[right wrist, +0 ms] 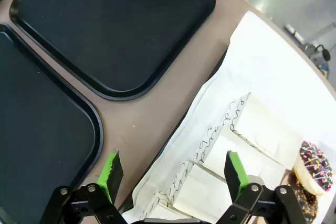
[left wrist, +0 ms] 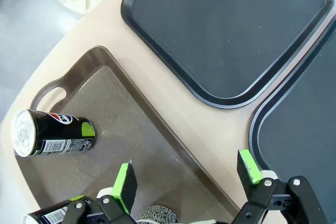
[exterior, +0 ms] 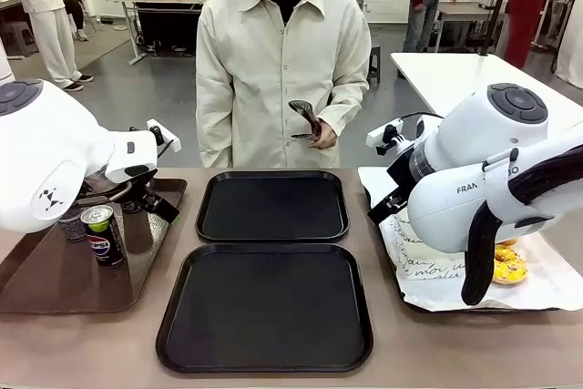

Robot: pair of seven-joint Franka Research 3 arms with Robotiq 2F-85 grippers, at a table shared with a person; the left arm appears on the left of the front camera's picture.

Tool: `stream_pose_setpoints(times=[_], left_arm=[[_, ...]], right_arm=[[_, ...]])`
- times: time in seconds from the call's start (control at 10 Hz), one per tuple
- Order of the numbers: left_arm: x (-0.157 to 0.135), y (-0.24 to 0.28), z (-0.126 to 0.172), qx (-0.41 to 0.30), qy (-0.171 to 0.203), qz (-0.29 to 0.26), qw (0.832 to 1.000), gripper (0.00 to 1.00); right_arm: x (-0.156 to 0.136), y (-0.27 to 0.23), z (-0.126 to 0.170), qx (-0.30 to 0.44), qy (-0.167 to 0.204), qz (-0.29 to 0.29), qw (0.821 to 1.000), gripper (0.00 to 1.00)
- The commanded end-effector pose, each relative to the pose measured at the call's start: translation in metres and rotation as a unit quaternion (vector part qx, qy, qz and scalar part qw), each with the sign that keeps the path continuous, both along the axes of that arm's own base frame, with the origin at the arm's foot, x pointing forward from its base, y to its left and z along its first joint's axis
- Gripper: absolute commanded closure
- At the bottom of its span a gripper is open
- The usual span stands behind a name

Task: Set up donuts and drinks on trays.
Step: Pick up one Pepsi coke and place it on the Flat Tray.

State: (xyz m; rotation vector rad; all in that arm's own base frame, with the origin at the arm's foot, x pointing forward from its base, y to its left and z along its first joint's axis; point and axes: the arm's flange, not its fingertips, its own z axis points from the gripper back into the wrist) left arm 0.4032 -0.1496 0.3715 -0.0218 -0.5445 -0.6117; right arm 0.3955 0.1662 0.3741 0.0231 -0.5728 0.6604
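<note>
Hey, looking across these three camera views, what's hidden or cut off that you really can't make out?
Front view: the right arm covers most of the paper-lined tray, so the donuts cannot be counted.
Left wrist view: the bottom edge cuts off a black-and-green can and a grey can; their brands cannot be told.
Right wrist view: the script on the white boxes is too small to read.
</note>
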Motion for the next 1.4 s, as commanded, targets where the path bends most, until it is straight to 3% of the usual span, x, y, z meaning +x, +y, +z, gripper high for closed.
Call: stream_pose_setpoints(times=[0.0,0.7,0.8,1.0,1.3], left_arm=[[0.000,0.000,0.000,0.000,0.000,0.000,1.000,0.00],[0.000,0.000,0.000,0.000,0.000,0.000,1.000,0.00],[-0.017,0.003,0.011,-0.013,0.011,-0.040,0.999,0.00],[-0.055,0.019,0.037,0.036,0.046,-0.080,0.995,0.00],[-0.126,0.048,0.070,0.083,0.112,-0.118,0.983,0.00]], right_arm=[[0.000,0.000,0.000,0.000,0.000,0.000,1.000,0.00],[0.000,0.000,0.000,0.000,0.000,0.000,1.000,0.00],[-0.018,0.004,0.011,-0.020,0.004,0.011,1.000,0.00],[-0.062,-0.005,0.039,-0.041,0.051,0.003,0.998,0.00],[-0.154,-0.022,0.074,-0.071,0.105,-0.011,0.992,0.00]])
